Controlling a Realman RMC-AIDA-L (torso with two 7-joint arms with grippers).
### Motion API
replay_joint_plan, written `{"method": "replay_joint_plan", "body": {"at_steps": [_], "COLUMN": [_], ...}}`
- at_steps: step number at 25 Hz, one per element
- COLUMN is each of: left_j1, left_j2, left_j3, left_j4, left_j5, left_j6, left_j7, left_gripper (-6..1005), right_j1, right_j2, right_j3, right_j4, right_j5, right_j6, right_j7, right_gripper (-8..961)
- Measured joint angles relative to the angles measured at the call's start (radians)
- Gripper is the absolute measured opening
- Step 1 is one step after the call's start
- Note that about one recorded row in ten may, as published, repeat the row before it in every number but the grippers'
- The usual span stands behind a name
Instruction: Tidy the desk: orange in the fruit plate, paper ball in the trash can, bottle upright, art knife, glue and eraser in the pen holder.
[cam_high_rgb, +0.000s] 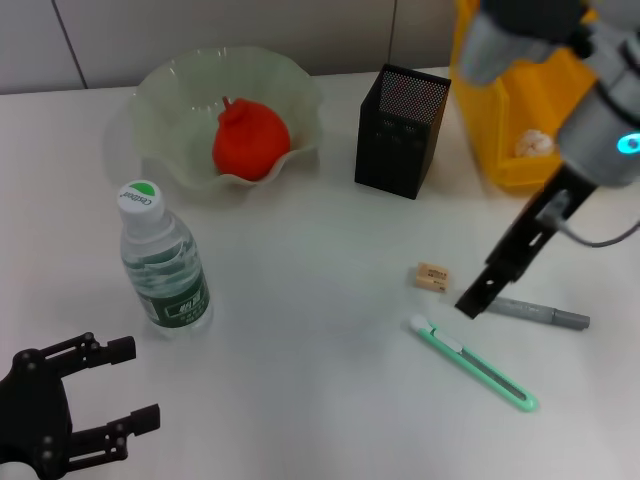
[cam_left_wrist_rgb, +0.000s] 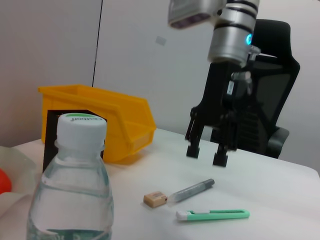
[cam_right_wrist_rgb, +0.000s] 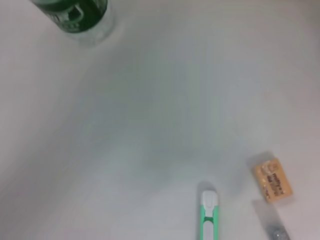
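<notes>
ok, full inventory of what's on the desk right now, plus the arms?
Wavy translucent green fruit plate: one, far left of the desk.
Orange fruit: one, in the plate.
Clear plastic water bottle with green-and-white cap: one, upright, near left.
Black mesh pen holder: one, far centre.
Yellow plastic bin: one, far right.
White paper ball: one, in the bin.
Tan eraser: one, centre right.
Grey glue stick: one, right of the eraser.
Mint-green art knife: one, lying in front of eraser and glue.
Left gripper: black, near left, jaws open.
Right gripper: black, above the glue stick, jaws open.
</notes>
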Motion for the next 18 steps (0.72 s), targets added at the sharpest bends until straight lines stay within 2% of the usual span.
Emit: {"method": "replay_joint_plan", "body": {"at_steps": [9, 18], "left_j1": [-0.005, -0.011], "left_j2": [-0.01, -0.014], "left_j3": [-0.003, 0.001], "left_j4": [0.0, 0.0], "left_j5": [0.002, 0.003], "left_j6": [-0.008, -0.015], "left_j7": [0.014, 0.028], "left_gripper": [777, 777], "right_j1": [0.03, 0.051], "right_j2": [0.01, 0.012], "right_j3": [-0.24, -0.381], "right_j4": [0.122, 0.196], "right_j5": [0.009, 0.053], "right_j6": [0.155, 0.26], "right_j7": [0.134, 0.209], "right_gripper": [675, 670]}}
